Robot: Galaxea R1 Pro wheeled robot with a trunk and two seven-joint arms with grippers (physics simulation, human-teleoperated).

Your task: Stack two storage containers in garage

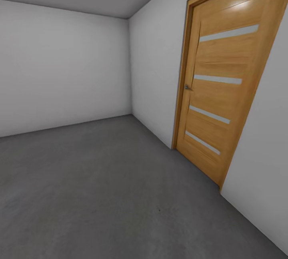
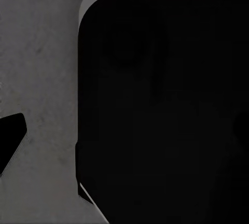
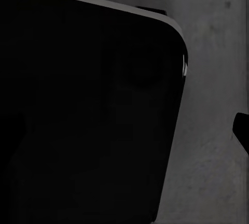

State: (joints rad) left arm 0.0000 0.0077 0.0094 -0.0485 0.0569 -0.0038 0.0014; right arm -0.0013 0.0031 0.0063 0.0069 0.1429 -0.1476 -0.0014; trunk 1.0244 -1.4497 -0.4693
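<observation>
Dark grey concrete floor (image 1: pixel 100 195) underfoot, so likely the garage. Wrist cameras look down past a black rounded body (image 2: pixel 166 109) of the robot to the same concrete; finger state of either gripper cannot be told. Orange wooden door (image 1: pixel 224 91) shut in the white wall (image 1: pixel 156 71) beyond. Containers not seen here. Judged: in transit; next, locate a bin.

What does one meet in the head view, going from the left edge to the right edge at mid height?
Far white wall → room corner → side white wall → wooden door frame → door handle → orange wooden door with pale glass strips → white wall again.
</observation>
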